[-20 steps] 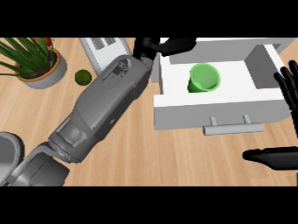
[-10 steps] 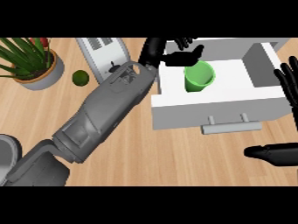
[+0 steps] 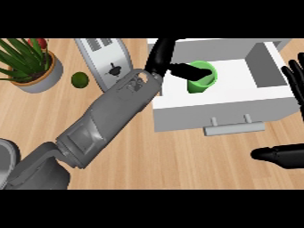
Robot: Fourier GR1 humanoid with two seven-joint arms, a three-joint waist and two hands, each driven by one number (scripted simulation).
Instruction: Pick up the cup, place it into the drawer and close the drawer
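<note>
Swinging further over the drawer (image 3: 213, 99) since half a second ago, the left hand (image 3: 174, 67) now has a finger laid across the rim of the green cup (image 3: 202, 81), where a second ago it hung beside the drawer's back left corner. The cup sat upright then and still stands upright now, under that hand. From this steep angle the black fingers are seen only over the cup, not wrapped around it, so it is not grasped. The cup is already inside the open white drawer, so the placing step looks nearly done; pushing the front shut is what remains, by this reading.

Over at the view's right edge the right hand (image 3: 301, 89) rests open, fingers straight and upright, thumb out low, beside the drawer and not touching it. The drawer's handle (image 3: 233, 128) faces the robot, unobstructed.

Around it lies a light wooden table (image 3: 180, 164). A toaster (image 3: 108, 61) stands just left of the drawer, a small green lime (image 3: 80, 79) beside that, and a potted plant (image 3: 24, 62) fills the far left corner.
</note>
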